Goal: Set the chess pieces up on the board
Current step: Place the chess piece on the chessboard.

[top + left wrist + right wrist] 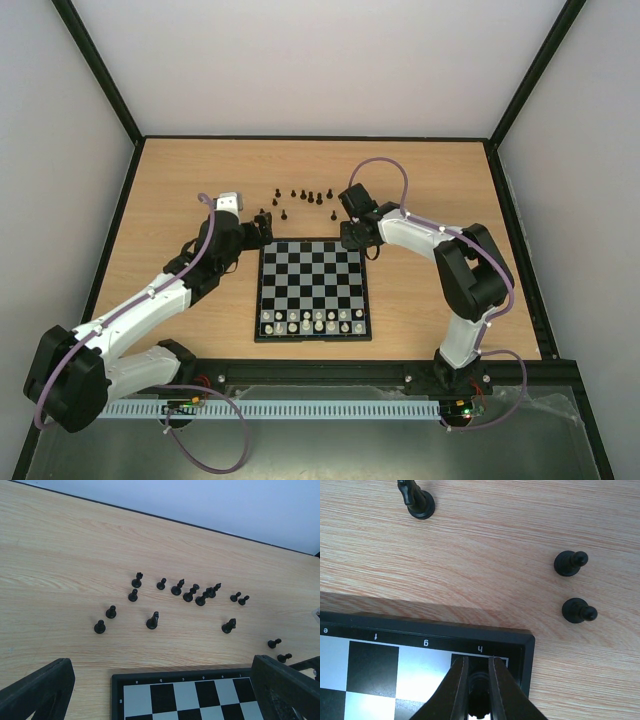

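Black and glossy, a tiny chess piece (479,684) is clamped between the closed fingers of the right gripper (478,666), directly over the dark corner square marked h of the small black-framed checkered board (395,625). Its long axis seems to be held upright, so only a straight lowering is judged to be needed. The other small black pieces (190,594) are scattered on the pale wood-grain table (75,545) beyond the board's far edge, nearer to the left gripper (162,692), whose fingers are spread wide and hold nothing.
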Motion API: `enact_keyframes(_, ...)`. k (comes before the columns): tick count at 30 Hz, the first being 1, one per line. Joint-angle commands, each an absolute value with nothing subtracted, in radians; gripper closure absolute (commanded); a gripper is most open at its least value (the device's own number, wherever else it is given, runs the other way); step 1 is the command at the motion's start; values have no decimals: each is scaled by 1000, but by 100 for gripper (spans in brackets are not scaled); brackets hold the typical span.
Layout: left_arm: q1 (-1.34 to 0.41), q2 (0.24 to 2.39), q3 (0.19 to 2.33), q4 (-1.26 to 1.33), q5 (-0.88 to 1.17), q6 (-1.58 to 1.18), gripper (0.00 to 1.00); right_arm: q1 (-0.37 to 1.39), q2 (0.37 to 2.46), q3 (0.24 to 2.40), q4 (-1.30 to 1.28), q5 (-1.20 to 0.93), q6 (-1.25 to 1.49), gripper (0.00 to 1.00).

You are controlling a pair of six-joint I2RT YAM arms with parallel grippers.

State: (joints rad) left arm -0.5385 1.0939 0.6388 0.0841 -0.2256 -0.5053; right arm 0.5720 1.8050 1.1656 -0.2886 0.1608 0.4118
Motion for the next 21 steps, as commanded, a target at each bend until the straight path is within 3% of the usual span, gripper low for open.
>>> enact_keyframes(1,-538,1097,664,81,-232,-499,1,584,1825,1172,-310,153,418,92)
enact_keyframes(12,-538,1097,665,78,-232,-499,1,587,1830,1176,-314,166,418,91)
enact_keyframes(21,-538,1097,664,78,-232,-500,1,589,1819,1175,-319,176,419,80)
